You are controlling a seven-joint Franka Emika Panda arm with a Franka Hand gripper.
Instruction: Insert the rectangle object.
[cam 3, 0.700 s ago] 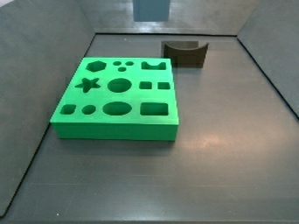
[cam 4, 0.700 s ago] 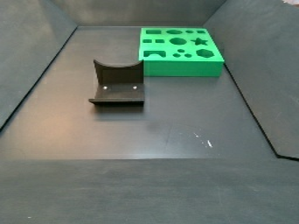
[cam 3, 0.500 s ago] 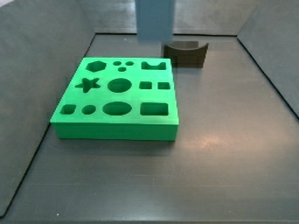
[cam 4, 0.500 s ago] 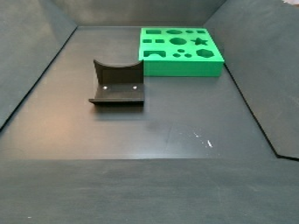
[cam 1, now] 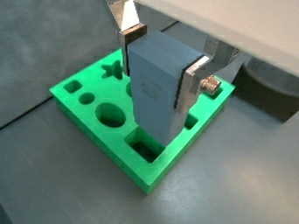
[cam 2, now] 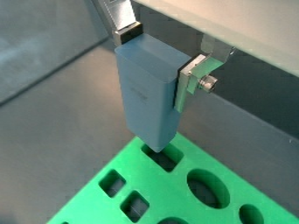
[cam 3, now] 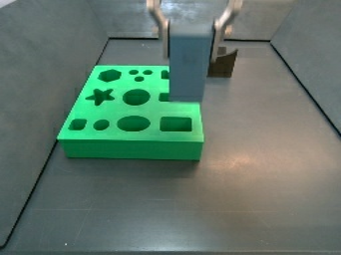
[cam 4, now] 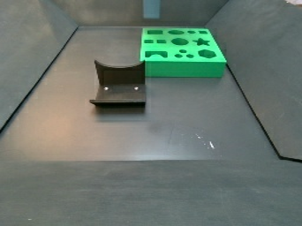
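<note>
Now the rectangle object point(cam 1: 162, 80) is clamped upright between the jaws of the gripper point(cam 1: 163, 59) and has been lowered from higher up toward the green board point(cam 3: 134, 102) (rectangular hole side), so insertion seems close.

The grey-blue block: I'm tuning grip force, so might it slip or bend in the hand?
The grey-blue block looks rigid: straight edges, no bowing between the hand's fingers. Its smooth matte sides might slip, and, pinched near the top, it could swing above the green board.
</note>
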